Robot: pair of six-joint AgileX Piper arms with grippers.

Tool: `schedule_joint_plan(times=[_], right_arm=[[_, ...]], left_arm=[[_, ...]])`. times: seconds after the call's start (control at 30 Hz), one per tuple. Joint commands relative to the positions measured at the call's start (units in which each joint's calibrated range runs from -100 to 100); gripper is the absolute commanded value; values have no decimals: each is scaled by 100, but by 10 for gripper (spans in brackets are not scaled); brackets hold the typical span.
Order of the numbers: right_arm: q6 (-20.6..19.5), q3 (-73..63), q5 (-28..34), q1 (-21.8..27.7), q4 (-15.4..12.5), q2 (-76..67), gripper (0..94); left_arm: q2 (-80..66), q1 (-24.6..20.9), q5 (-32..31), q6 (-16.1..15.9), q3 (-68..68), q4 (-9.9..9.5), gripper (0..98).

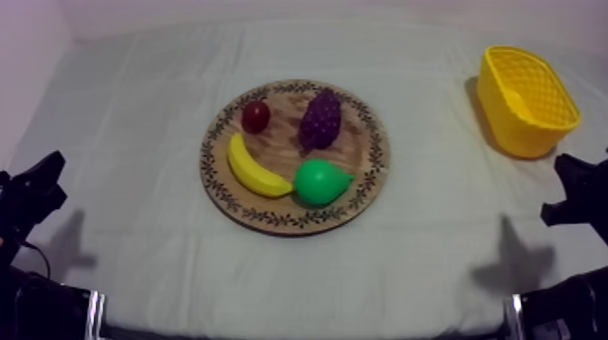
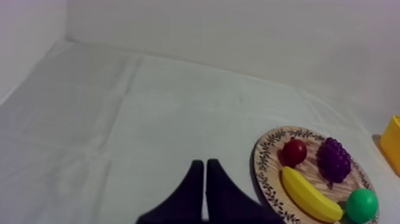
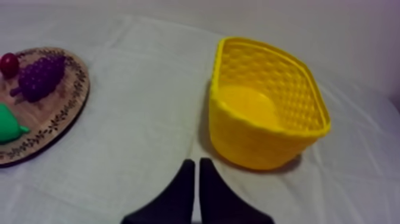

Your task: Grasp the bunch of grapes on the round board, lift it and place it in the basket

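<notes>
grapes on board — pear partly cut off

Dark purple toy bunch of grapes on the round wooden board with a patterned rim; yellow lattice-walled plastic basket off to my right.
I see the grapes lying on their side in the board's far half, on the side nearer the basket. The board lies flat at the middle of the table. The basket stands upright, mouth upward, toward the table's far right corner, well apart from the board.
</notes>
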Motion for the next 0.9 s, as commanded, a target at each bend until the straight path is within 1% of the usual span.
schedule_joint_plan(times=[0.0,0.1,0.27,0.7,0.87], right_arm=[[-112,-455,116,-205,106,304,4],[-264,-1066,308,-422,243,751,4],[-405,-2010,529,-656,327,1576,4],[-1061,-4109,703,-1248,807,3894,4],[-1325,-5151,1163,-1628,934,4672,4]], left_arm=[[0,-2,0,-1,-2,1,1],[0,-2,0,-1,-2,1,1],[0,-2,0,-1,-2,1,1],[0,-2,0,-1,-2,1,1],[0,-2,0,-1,-2,1,1]])
